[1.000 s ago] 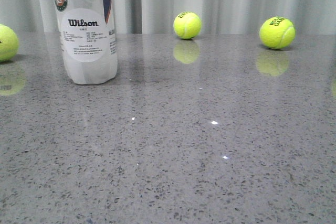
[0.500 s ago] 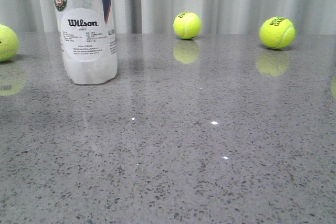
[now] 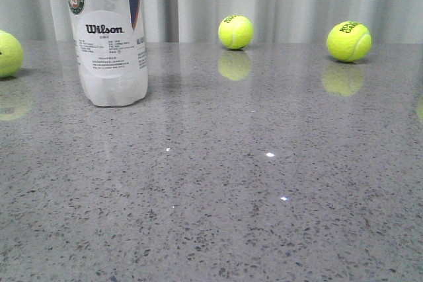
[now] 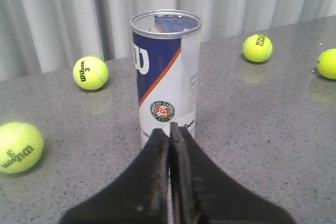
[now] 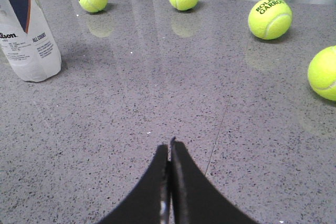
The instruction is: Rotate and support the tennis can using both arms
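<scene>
Grey speckled counter (image 3: 251, 183) fills the front view, pale curtains behind. At the left edge sits a ball (image 3: 9, 53); next, upper left of the frame, the can (image 3: 106, 37) stands upright, open-topped, its label facing out. Two more balls lie further right along the back, one at centre (image 3: 236, 32) and one at upper right (image 3: 348, 41). Neither arm shows in this view. From the wrists, the left hand (image 4: 169, 134) is pressed closed and empty, pointed at the can close ahead; the right hand (image 5: 170, 148) is likewise closed on nothing, well apart from the can. A closed hand pushing in could tip the light, tall can, or send it sliding on the glossy counter before the other arm braces it.
</scene>
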Motion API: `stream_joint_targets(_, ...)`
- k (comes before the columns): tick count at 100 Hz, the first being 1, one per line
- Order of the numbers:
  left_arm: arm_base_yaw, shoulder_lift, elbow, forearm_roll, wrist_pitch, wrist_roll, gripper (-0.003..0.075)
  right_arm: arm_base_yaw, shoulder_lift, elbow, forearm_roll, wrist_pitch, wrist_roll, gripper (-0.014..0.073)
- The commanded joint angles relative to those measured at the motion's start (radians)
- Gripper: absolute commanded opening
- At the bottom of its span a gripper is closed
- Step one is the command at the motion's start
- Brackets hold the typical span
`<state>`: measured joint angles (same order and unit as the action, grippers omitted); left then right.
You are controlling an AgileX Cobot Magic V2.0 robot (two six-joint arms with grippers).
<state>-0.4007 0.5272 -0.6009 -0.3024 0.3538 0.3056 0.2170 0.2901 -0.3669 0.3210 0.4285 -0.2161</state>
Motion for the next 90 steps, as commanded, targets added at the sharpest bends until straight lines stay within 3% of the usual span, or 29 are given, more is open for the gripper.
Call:
stream_joint_targets(1, -0.004, -0.04, 0.014, 0.001, -0.112, 0.003, -0.0021, -0.006, 0.005, -0.021, 0.012, -0.074, -0.005, -0.0057)
stream_joint_targets(25, -0.003, -0.125, 0.114, 0.097, -0.186, 0.003, -0.0021, -0.006, 0.005, -0.021, 0.012, -0.074, -0.005, -0.0057)
stream_joint_targets(59, 0.005, -0.184, 0.224, 0.113, -0.235, -0.002, -0.0021, -0.006, 0.005, -0.021, 0.012, -0.074, -0.005, -0.0057)
stream_joint_targets(79, 0.12, -0.245, 0.314, 0.302, -0.284, -0.227, -0.0021, -0.006, 0.005, -0.021, 0.012, -0.074, -0.005, -0.0057)
stream_joint_targets(90, 0.189, -0.305, 0.385, 0.326, -0.294, -0.251, -0.0021, -0.006, 0.005, -0.021, 0.012, -0.074, -0.005, -0.0057)
